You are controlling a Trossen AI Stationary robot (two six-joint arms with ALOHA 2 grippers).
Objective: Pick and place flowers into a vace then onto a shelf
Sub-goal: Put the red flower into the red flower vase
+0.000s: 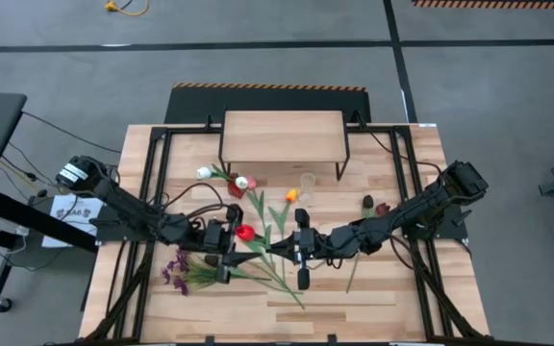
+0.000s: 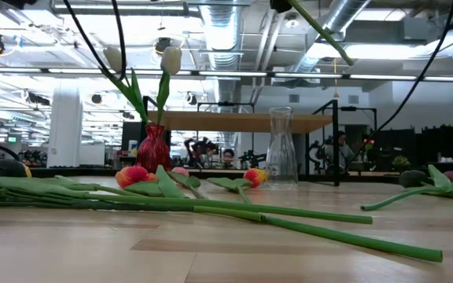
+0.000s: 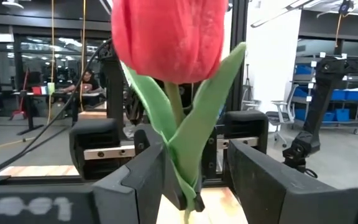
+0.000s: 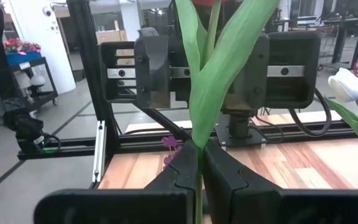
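Between the two facing grippers, a red tulip (image 3: 166, 37) is hanging above the table; the right gripper (image 4: 201, 165) is clenching its stem, while the left gripper (image 3: 194, 174) is standing released around it. Pulling apart early risks dropping it among the loose flowers (image 1: 258, 264).

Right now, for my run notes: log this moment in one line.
right gripper shut on red tulip stem | left gripper open around it | handover midair

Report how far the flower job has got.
Done: two white tulips stand in the red vase. In hand: the right gripper is shut on a red tulip's stem, facing the open left gripper. Left: stems strewn on the table; shelf bare.
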